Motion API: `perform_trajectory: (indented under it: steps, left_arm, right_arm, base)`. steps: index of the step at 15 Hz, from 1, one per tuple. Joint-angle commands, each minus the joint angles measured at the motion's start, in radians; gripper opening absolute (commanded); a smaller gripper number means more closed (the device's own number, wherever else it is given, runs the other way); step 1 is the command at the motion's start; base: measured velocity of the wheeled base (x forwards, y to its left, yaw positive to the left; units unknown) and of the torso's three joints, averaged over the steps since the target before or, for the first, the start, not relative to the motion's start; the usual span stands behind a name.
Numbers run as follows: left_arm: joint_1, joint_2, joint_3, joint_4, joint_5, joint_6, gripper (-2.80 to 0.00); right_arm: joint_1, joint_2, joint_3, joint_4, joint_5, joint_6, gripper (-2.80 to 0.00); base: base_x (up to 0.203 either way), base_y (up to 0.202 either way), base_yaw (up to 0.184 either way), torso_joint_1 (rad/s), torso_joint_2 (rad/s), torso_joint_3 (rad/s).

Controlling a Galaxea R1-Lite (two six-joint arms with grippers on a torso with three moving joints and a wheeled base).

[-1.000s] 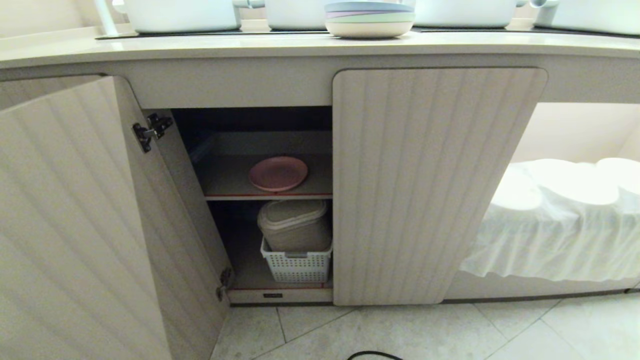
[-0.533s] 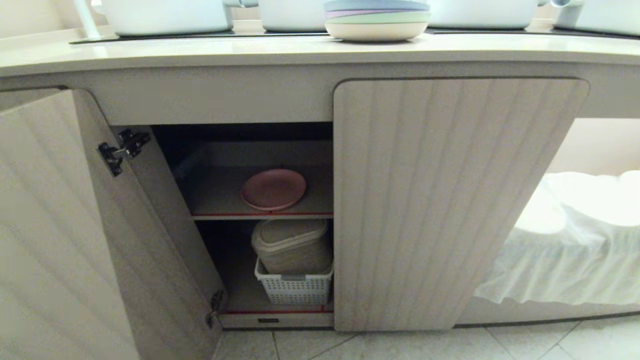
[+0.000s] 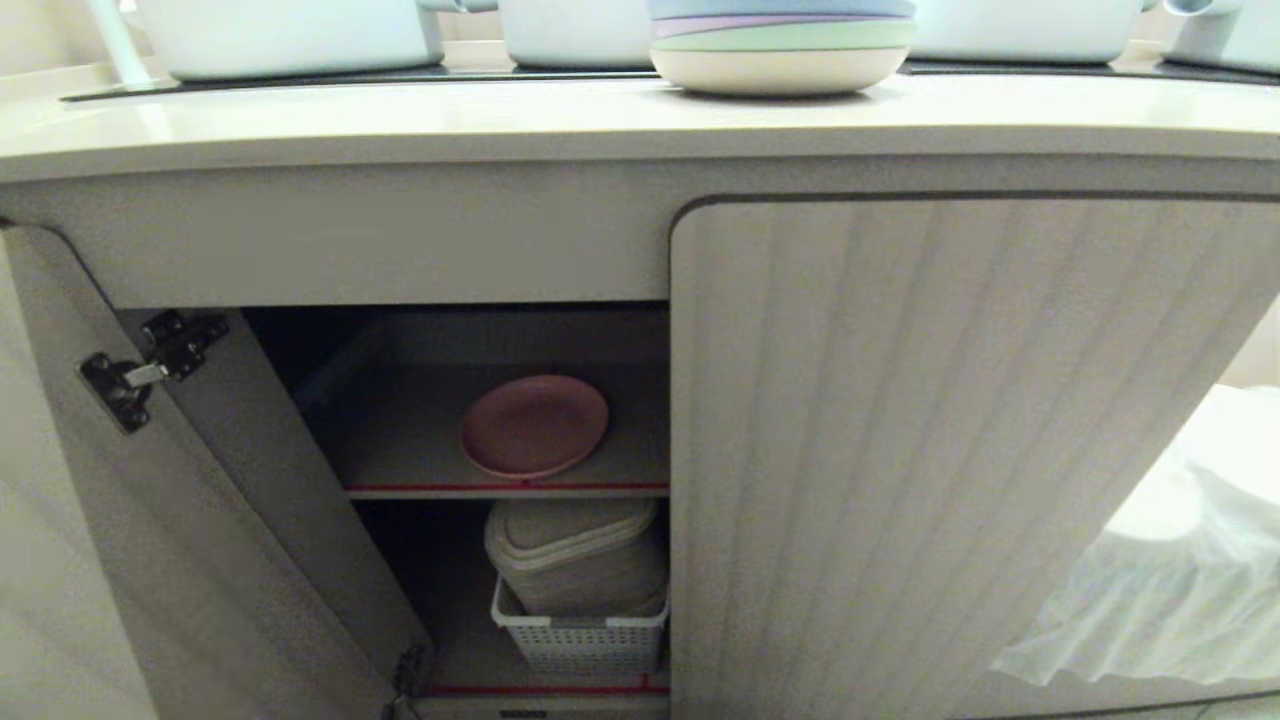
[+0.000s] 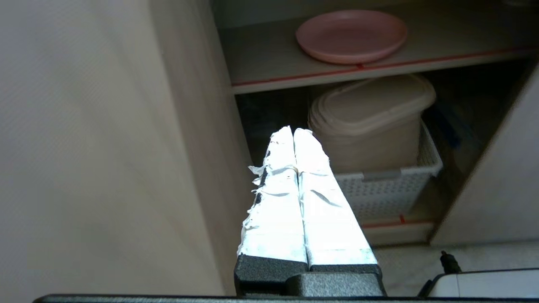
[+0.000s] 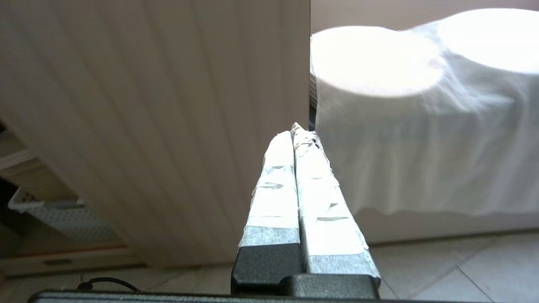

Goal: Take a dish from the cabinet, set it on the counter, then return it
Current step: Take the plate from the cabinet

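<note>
While neither of my arms shows from the head, the pink plastic plate (image 3: pixel 535 426) lies flat on the upper shelf (image 3: pixel 400 465) of the cabinet (image 3: pixel 960 450), close to the shelf's red front edge, with the left door (image 3: pixel 200 560) swung open and the right one closed. Nothing rests on the plate or touches it. Below it a lidded beige bin (image 3: pixel 575 560) sits in a white perforated basket (image 3: pixel 580 640).

My left hand (image 4: pixel 293 131) hangs low before the open compartment, its taped fingers pressed together on nothing, well short of the plate (image 4: pixel 351 35). My right hand (image 5: pixel 294 130) is likewise closed and empty, facing the closed door (image 5: pixel 147 126) beside a white cloth-covered mass (image 5: pixel 421 126).

I judge the plate light, stiff and fairly slick, unlikely to break if bumped. Its low rim is the only real purchase: I would pinch the near edge, one finger over and one sliding under where it meets the shelf. A shallow bite could let it tilt or slip. Up on the surface (image 3: pixel 400 120), a pastel stack of plates (image 3: pixel 780 45) and white pots (image 3: pixel 290 35) leave bare room in front.
</note>
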Motion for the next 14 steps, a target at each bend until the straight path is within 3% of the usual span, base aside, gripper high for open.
perform_trajectory:
  steps: [1,14]
  left_arm:
    - [0.0,0.0,0.0,0.0,0.0,0.0,-2.8]
    - [0.0,0.0,0.0,0.0,-0.003,0.003,-2.8]
  right_arm:
    - [0.0,0.0,0.0,-0.001,-0.001,0.0,-2.8]
    - [0.0,0.0,0.0,-0.001,-0.001,0.0,-2.8]
  base:
    - [0.184,0.0,0.002,0.007,0.0,0.002]
    - [0.01,0.0,0.0,0.001,0.0,0.0]
